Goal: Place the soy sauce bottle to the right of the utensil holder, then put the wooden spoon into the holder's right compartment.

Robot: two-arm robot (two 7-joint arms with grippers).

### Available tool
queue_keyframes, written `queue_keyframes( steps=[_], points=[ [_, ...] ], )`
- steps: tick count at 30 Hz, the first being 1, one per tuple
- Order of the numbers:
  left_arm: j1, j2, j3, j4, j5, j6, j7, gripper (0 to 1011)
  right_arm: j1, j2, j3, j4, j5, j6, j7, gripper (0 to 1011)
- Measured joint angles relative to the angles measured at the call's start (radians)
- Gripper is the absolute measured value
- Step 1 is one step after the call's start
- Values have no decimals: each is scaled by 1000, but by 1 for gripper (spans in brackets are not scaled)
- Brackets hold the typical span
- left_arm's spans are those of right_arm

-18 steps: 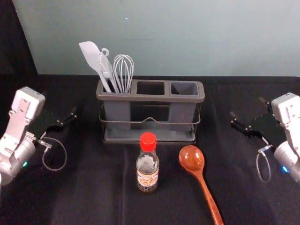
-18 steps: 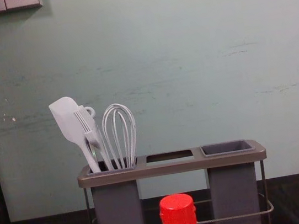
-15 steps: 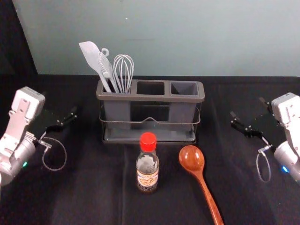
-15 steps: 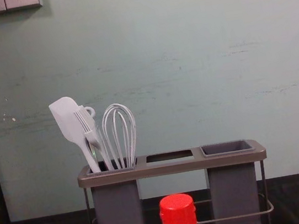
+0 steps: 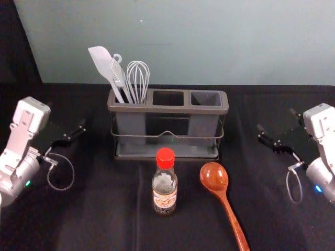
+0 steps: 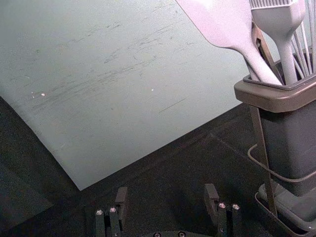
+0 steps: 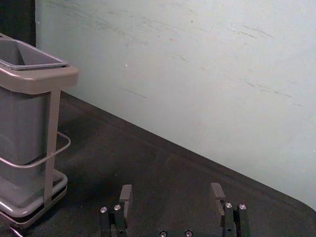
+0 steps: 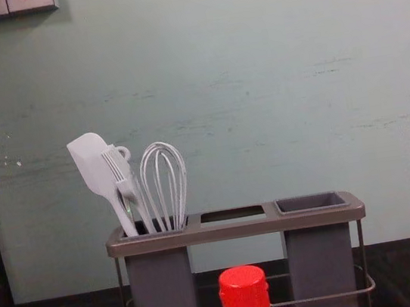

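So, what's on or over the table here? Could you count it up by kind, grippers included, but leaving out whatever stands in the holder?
Holder: 1
Bottle: 1
Spoon: 1
Grippers: 2 (left gripper at the left side, right gripper at the right, both open)
Total: 5

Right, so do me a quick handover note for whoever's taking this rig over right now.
Left gripper: open, holding nothing, out to the holder's left.
Right gripper: open, holding nothing, out to its right.
Soy sauce bottle: upright in front of the utensil holder.
Wooden spoon: lying right of the bottle, bowl toward the holder.
Done: neither placement.
Left: bottle to the holder's right, then spoon into the empty right compartment.
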Motion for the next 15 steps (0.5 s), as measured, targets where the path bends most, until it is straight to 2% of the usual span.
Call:
queue_keyframes(
  steps=[15],
  points=[
    [0, 0, 0, 0, 0, 0, 0, 1000, 0, 0, 0, 0, 0, 0, 0, 1003]
  ],
)
